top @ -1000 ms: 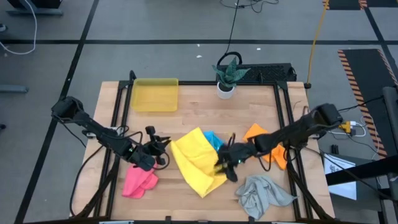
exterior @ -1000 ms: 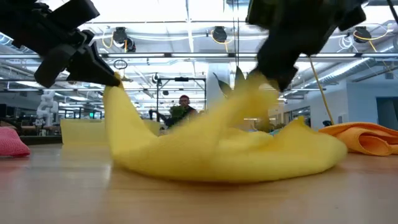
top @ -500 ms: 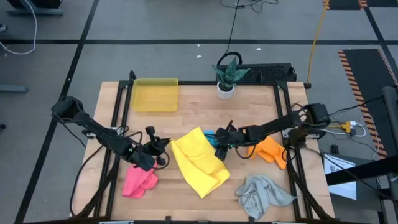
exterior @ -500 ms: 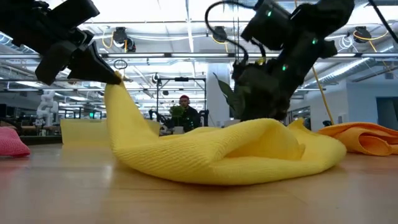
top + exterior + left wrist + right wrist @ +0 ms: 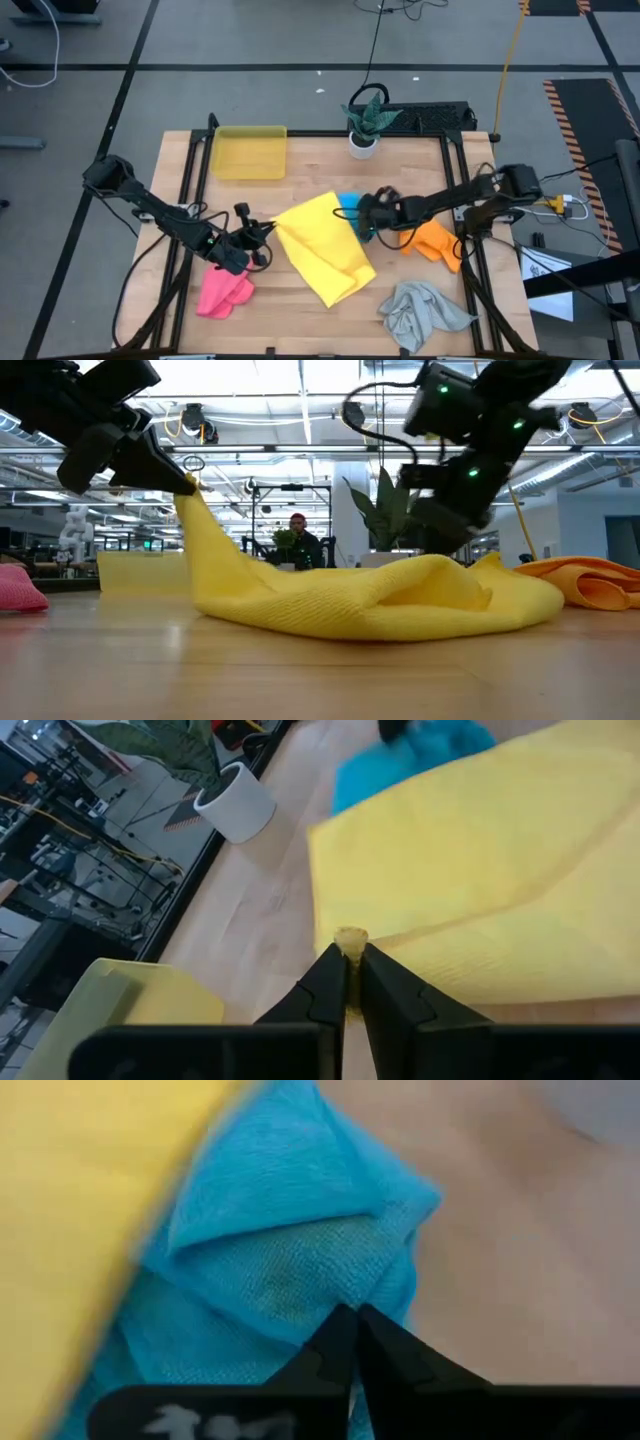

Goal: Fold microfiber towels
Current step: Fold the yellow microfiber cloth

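Note:
The yellow towel [image 5: 320, 245] lies spread as a slanted square mid-table. Its left corner is raised off the wood by my left gripper [image 5: 268, 232], which is shut on it. The blue towel [image 5: 348, 203] lies bunched at the yellow towel's far right edge, partly under it. My right gripper [image 5: 365, 222] is shut, its tips down at the blue towel [image 5: 290, 1250]. The pink towel [image 5: 225, 292] lies near left. The orange towel [image 5: 435, 240] lies at the right. The grey towel [image 5: 425, 312] lies near right. My left gripper pinches the yellow towel's left corner [image 5: 350, 934] between its two fingertips, coming from the table's left and slanting down. That corner is lifted and the cloth slopes down from it [image 5: 215, 550] to the table, where the remainder lies. My right gripper's shut fingertips [image 5: 340, 1330] meet the blue towel's crumpled top from above, slanting in from the right. Whether any cloth is caught between them, I cannot tell.
A yellow plastic tray [image 5: 249, 152] stands at the far left, and a potted plant [image 5: 365, 125] at the far middle. Black rails run along the table's left and right sides. Bare wood shows between the tray and the yellow towel.
My right gripper has gone from the yellow towel's near right edge toward the far edge, tipping downward, and has shut at the blue towel. The yellow towel's raised right part has dropped and spread out flatter; its left corner has stayed lifted in my left gripper.

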### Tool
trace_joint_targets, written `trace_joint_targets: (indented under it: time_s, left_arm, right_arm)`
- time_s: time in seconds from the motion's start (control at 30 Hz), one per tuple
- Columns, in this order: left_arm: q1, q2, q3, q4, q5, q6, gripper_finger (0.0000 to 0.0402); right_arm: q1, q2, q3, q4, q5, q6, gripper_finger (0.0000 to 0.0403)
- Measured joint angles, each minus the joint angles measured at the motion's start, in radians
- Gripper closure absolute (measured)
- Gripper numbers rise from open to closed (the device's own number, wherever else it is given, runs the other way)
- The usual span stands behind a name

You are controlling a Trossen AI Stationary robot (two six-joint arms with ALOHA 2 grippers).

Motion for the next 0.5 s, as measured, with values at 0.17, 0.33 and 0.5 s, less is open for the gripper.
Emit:
trace_joint_targets:
  time_s: [0.17,0.33,0.5]
  left_arm:
    - [0.000,0.000,0.000,0.006,0.001,0.000,0.0367]
    - [0.000,0.000,0.000,0.027,0.002,0.007,0.0366]
    - [0.009,0.000,0.000,0.038,0.002,0.015,0.0366]
  right_arm:
    - [-0.014,-0.128,0.000,-0.370,0.093,0.235,0.0399]
    - [-0.018,-0.181,-0.001,-0.602,0.091,0.380,0.0401]
    - [-0.022,-0.180,-0.001,-0.675,0.083,0.401,0.0373]
